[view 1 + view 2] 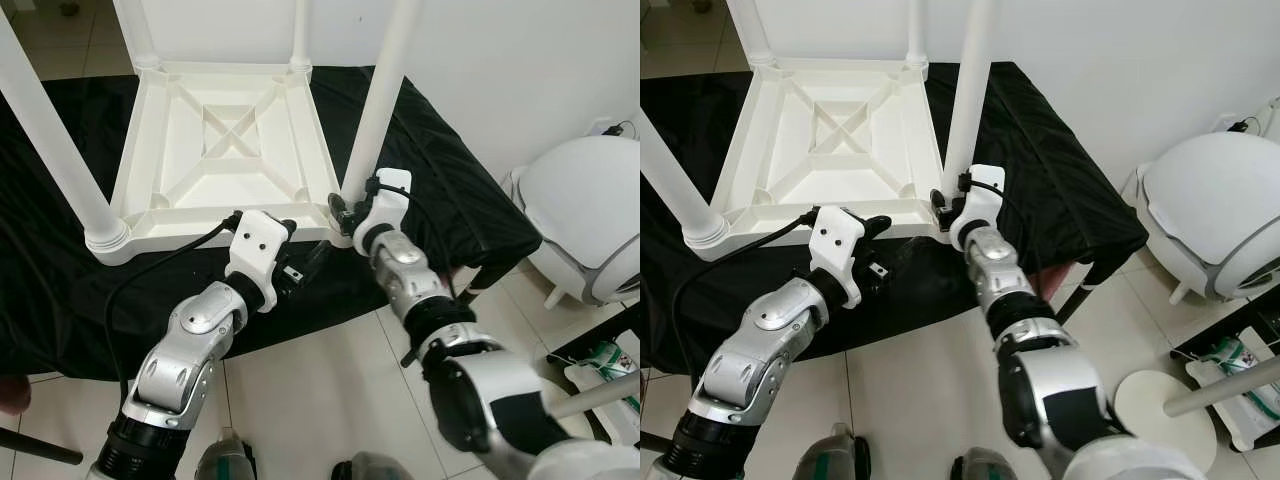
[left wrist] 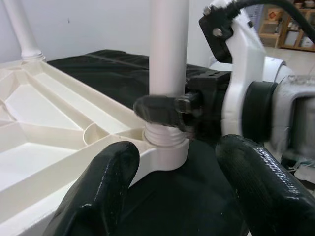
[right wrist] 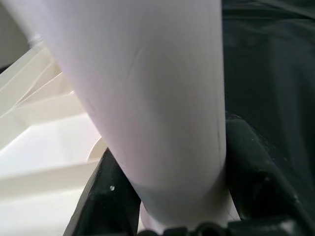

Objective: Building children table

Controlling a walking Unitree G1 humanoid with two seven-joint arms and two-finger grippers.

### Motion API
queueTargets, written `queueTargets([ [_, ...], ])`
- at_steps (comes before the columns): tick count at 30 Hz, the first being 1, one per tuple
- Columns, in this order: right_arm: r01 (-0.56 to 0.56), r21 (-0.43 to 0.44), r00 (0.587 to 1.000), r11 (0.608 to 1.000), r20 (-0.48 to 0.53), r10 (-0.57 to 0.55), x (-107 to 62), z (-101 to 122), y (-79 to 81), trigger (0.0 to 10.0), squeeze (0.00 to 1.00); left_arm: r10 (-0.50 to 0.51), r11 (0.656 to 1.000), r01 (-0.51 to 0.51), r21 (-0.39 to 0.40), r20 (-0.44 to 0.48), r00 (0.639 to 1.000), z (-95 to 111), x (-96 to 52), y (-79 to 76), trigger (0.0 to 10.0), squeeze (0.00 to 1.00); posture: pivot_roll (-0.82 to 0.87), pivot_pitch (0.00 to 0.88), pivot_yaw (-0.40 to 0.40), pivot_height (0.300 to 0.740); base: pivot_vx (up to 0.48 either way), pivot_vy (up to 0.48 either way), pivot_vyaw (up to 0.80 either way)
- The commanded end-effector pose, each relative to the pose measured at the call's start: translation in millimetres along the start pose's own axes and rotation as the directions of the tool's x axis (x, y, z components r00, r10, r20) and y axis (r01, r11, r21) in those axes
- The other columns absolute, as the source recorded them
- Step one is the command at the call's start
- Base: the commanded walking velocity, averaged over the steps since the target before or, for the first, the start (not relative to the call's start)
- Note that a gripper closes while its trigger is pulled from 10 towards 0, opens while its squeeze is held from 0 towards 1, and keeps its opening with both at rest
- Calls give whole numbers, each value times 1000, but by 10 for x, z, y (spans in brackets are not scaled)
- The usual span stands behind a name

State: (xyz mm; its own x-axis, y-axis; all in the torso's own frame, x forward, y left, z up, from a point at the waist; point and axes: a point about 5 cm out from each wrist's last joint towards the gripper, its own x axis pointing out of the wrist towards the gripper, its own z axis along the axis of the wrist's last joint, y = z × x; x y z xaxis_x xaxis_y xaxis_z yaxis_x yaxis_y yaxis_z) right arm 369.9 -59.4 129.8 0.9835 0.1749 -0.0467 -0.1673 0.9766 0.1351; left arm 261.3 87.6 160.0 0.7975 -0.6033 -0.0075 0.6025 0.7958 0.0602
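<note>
White table leg (image 1: 378, 110) in right gripper (image 1: 343, 212)

Honestly can't read any text, labels, brands or numbers anywhere here. The packets on the floor (image 1: 610, 365) at the right have some print, but it's way too small.
</note>
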Motion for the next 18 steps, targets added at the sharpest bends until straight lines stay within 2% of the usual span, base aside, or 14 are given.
queueTargets([
  [1,55,80,998,995,-38,-52,-27,-71,-8,0,0,-9,1000,9,-7,-18,1000,-46,11,-35,10000,0,-6,11,-43,740,0,0,0],
  [6,-32,26,999,999,-22,33,-75,-62,71,0,0,-16,1000,15,-11,-16,1000,-52,25,-60,10000,0,-8,6,-57,740,0,0,0],
  [11,-66,-6,998,998,-19,65,-106,-80,108,0,0,-5,1000,5,-11,-13,1000,-46,29,-40,10000,0,-4,2,-59,740,0,0,0],
  [12,-82,-36,997,996,-14,82,-118,-86,115,1882,0,-2,1000,2,-11,-10,1000,-41,30,-36,10000,0,1,0,-66,740,0,0,0],
  [13,-82,-36,997,996,-14,82,-118,-86,115,1882,0,-2,1000,2,-11,-10,1000,-41,30,-36,10000,0,1,0,-66,740,0,0,0],
  [14,-86,-84,996,993,-3,86,-126,-87,86,10000,0,-2,1000,2,-9,-8,1000,-40,31,-37,10000,0,2,0,-69,740,0,0,0],
  [15,-86,-84,996,993,-3,86,-126,-87,86,10000,0,-2,1000,2,-9,-8,1000,-40,31,-37,10000,0,2,0,-69,740,0,0,0],
  [16,-119,-109,993,987,-2,120,-130,-87,48,10000,1000,-2,1000,2,-6,-7,1000,-37,33,-34,10000,0,3,0,-71,740,0,0,0],
  [17,-119,-109,993,987,-2,120,-130,-87,48,10000,1000,-2,1000,2,-6,-7,1000,-37,33,-34,10000,0,3,0,-71,740,0,0,0],
  [18,-146,-128,989,981,9,149,-132,-62,-29,10000,1000,-1,1000,1,-2,-4,1000,-31,36,-28,10000,0,5,0,-72,740,0,0,0],
])
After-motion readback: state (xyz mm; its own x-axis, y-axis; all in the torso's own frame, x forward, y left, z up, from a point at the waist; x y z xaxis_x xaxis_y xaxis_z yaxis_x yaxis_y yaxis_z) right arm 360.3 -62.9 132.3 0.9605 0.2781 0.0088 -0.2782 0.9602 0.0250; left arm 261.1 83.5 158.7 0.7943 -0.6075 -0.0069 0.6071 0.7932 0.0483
